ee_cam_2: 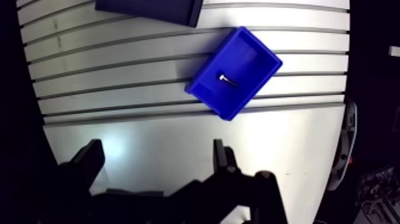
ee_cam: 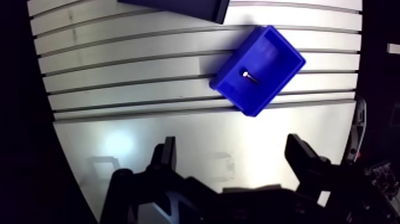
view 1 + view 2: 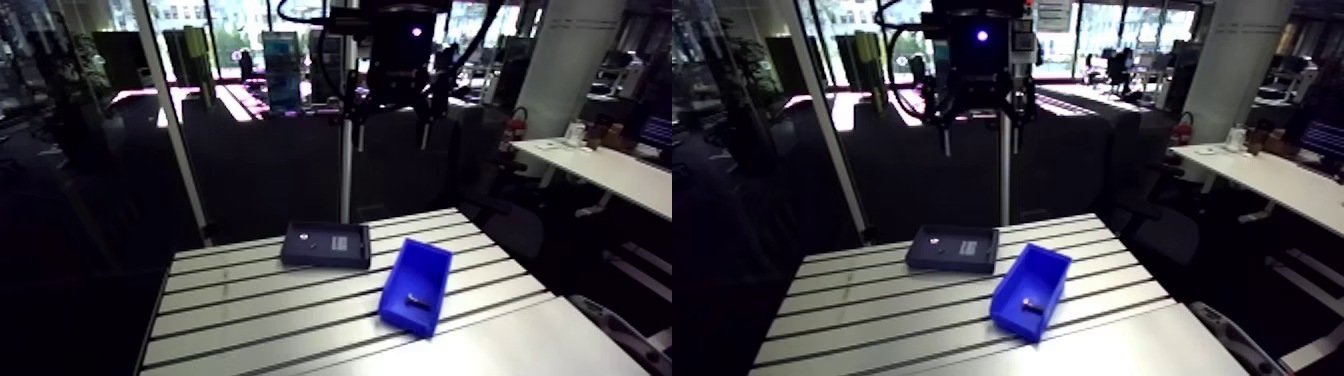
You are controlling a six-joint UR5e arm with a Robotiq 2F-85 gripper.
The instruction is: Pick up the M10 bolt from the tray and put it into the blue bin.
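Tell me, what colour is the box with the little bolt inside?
Bright blue. The bin shows best in the wrist view.

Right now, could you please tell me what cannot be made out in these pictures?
tray: wrist view, mostly cut off by the edge.
tray's contents: arm view, too dim and small.
bolt in the blue bin: thread size too small to read.

Glossy blue plastic bin point(image 2: 271, 56), metal bolt point(image 2: 249, 75), slotted brushed-aluminium table point(image 2: 131, 77)
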